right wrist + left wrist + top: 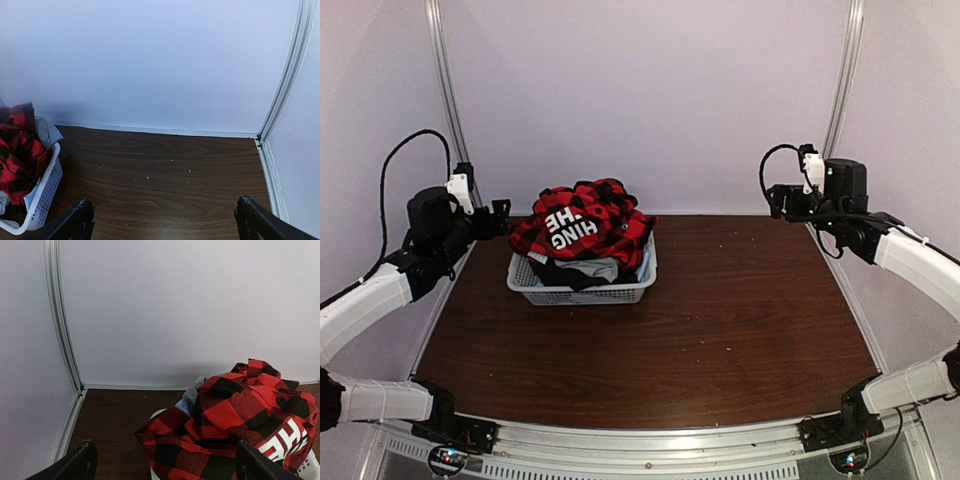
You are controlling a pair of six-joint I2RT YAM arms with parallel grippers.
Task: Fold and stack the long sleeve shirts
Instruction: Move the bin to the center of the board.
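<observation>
A red-and-black check long sleeve shirt point(585, 222) lies bunched on top of a white mesh basket point(582, 294) at the back left of the table, with white letters showing on it. In the left wrist view the shirt point(235, 420) fills the lower right. My left gripper point(501, 214) hangs open just left of the basket, above the table, and its jaws point(165, 454) hold nothing. My right gripper point(776, 198) is open at the back right, far from the basket. Its jaws point(164, 207) stand wide over bare wood, with the shirt point(19, 150) at the left edge of that view.
Grey, light blue and black clothes lie under the check shirt in the basket point(44, 192). The brown wooden table point(740, 320) is walled by white panels behind and on both sides. Small white crumbs dot the wood near the back right.
</observation>
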